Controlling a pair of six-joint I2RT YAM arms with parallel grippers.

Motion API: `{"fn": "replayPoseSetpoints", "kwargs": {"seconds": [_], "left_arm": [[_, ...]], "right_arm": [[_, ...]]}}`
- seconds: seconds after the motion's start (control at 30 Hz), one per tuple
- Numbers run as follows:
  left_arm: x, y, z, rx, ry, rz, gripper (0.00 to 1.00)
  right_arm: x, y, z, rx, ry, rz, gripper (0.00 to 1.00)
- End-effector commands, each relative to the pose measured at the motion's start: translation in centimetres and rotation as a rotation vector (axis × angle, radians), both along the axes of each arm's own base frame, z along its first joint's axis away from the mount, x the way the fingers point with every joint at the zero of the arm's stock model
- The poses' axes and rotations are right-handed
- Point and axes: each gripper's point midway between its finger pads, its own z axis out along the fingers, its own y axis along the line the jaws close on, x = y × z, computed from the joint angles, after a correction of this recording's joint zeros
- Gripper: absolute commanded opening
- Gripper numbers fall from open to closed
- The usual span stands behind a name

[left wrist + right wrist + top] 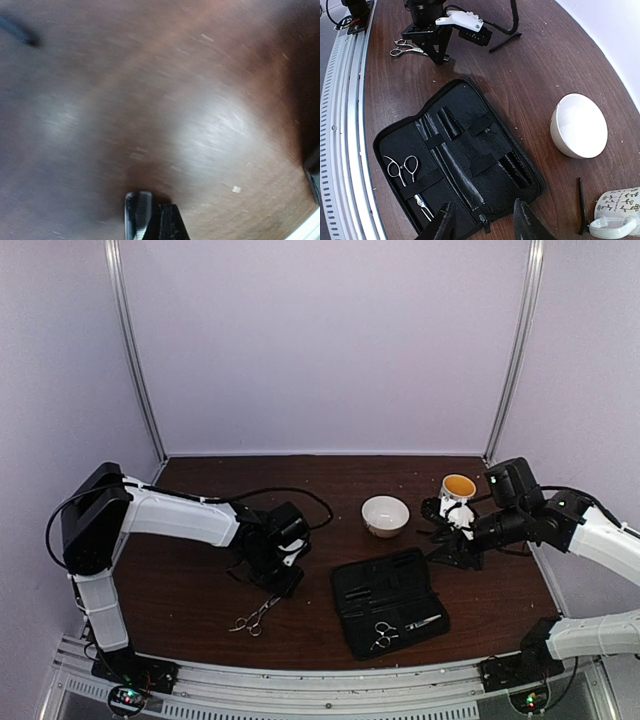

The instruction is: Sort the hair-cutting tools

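Scissors on the table (pixel 190 585) are in your left gripper (pixel 440 59), jaws closed on the blade end. Lift now and they likely come along. Your right gripper (pixel 482 226) spread, empty, above case (pixel 465 145).

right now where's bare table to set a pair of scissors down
Widest bare wood: the back strip of the table behind the white bowl. Also the front-left patch, left of the held scissors. Crowded on the right: mug, bowl and open black case sit close together.
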Motion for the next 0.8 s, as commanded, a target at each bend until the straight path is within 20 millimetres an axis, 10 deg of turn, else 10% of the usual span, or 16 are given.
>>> {"fn": "replayPoseSetpoints", "kwargs": {"seconds": [0.0, 0.37, 0.77], "left_arm": [[2.4, 2.8, -0.9, 0.063, -0.012, 0.04, 0.0], [4.9, 9.6, -0.1, 0.157, -0.05, 0.156, 0.0], [-2.0, 12.3, 3.2, 0.073, 0.019, 0.171, 0.0]], "right_arm": [[0.6, -0.2, 0.0, -0.014, -0.032, -0.015, 0.39], [0.7, -0.3, -0.5, -0.029, -0.026, -0.017, 0.4], [0.8, -0.2, -0.8, -0.039, -0.019, -0.013, 0.4]]}}
